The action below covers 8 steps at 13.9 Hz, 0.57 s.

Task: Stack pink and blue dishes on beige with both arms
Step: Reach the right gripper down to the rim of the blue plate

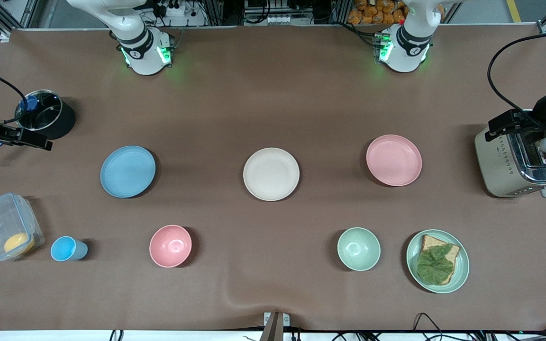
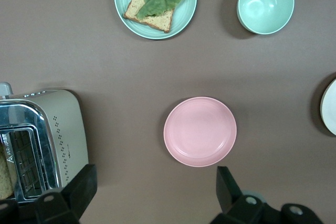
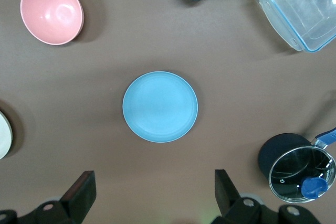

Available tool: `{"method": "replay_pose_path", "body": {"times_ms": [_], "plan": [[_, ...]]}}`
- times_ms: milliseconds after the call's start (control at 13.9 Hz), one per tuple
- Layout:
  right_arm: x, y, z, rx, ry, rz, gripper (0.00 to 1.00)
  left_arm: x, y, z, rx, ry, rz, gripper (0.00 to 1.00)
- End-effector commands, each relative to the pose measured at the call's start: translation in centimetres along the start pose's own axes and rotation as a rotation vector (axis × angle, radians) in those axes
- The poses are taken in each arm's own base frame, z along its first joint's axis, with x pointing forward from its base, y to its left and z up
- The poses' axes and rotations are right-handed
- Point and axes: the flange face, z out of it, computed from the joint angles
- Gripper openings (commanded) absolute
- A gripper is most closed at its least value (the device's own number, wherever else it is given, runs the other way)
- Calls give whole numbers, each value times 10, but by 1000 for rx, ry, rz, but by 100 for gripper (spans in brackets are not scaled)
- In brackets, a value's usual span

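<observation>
Nothing is stacked yet on the brown desk (image 1: pixel 273 94). Going across the front view from the right arm's end: the blue plate (image 1: pixel 128 171) lies flat and alone, with the pink bowl (image 1: pixel 170 246) nearer the front camera and the blue cup (image 1: pixel 68 249) and a clear lidded box (image 1: pixel 7 232) toward the desk's end. The right gripper (image 3: pixel 152 195) hangs high over the desk beside that plate, jaws spread wide and holding nothing, with a lidded black pot (image 3: pixel 296 167) off to one side.

The beige plate (image 1: pixel 271 174) sits bare at mid-desk, between the other two and well apart from each.

Toward the left arm's end, the pink plate (image 1: pixel 394 160) rests flat on the desk, also untouched. The left gripper (image 2: pixel 155 192) hovers near the toaster (image 2: pixel 44 142) and the pink plate, jaws wide and empty. A green bowl (image 1: pixel 359 248) and a green plate with bread and a leaf (image 1: pixel 438 261) lie nearer the front camera.

By this look the job stands at its start: both plates must yet be gripped, lifted and set on the beige one.
</observation>
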Motion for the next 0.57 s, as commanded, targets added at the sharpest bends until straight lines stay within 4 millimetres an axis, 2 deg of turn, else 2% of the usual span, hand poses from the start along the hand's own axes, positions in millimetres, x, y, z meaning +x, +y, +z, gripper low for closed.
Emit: {"method": "replay_pose_path", "body": {"times_ms": [0, 143, 359, 502], "plan": [[14, -8, 25, -22, -47, -76, 100, 0, -2, -4, 19, -18, 0, 100], [26, -6, 52, -13, -99, -87, 100, 1, -1, -3, 19, -18, 1, 100], [52, 7, 107, -16, -168, -65, 100, 0, -1, -3, 19, -18, 1, 100], [65, 24, 160, -4, -151, -79, 100, 0, -2, -4, 19, -18, 0, 100]]}}
